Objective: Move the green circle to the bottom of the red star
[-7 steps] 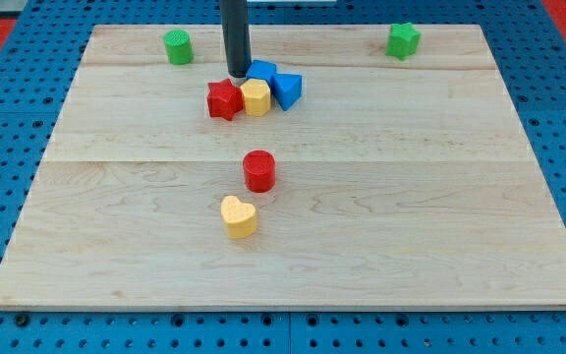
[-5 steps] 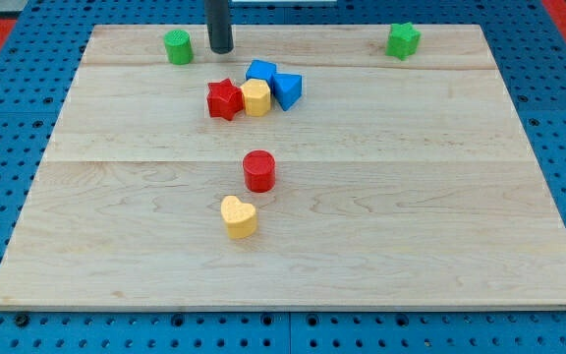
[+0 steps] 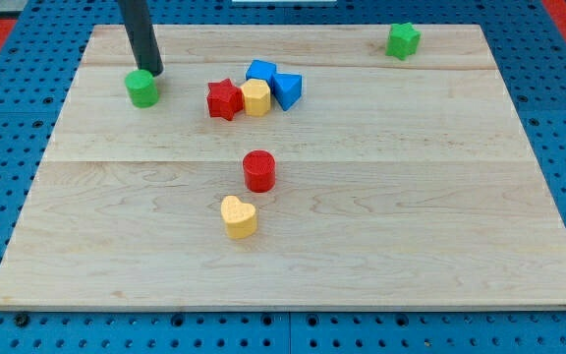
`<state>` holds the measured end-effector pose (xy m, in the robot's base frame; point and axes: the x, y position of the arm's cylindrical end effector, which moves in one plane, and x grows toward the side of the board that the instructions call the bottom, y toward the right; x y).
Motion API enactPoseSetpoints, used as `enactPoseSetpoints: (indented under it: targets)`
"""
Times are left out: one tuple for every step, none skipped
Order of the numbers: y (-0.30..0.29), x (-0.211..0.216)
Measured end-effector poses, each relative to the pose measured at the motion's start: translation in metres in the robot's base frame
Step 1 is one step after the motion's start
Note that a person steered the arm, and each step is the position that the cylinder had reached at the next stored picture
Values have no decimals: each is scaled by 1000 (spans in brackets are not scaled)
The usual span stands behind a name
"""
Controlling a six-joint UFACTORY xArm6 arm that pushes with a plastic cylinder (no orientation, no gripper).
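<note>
The green circle [image 3: 142,88] lies on the wooden board [image 3: 381,197] at the upper left. My tip [image 3: 152,72] touches its upper right edge. The red star [image 3: 224,99] lies to the right of the green circle, at the left end of a tight cluster of blocks. The rod rises from the tip to the view's top edge.
A yellow block [image 3: 255,97] touches the red star's right side, with two blue blocks [image 3: 261,72] [image 3: 287,88] behind and right of it. A red cylinder [image 3: 259,170] and a yellow heart [image 3: 238,216] lie lower down. A green block [image 3: 403,39] sits at the top right.
My tip moved from the cluster left, behind the green circle. The green circle slid down and left from the board's top edge.
</note>
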<state>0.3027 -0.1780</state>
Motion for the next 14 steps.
enactPoseSetpoints:
  targets:
    - [6, 44]
    - [-18, 33]
    - [-13, 84]
    - [-11, 92]
    - [-74, 100]
    - [-22, 172]
    - [32, 153]
    - [72, 125]
    - [11, 136]
    - [-46, 136]
    - [-32, 117]
    - [27, 117]
    - [95, 114]
    - [113, 113]
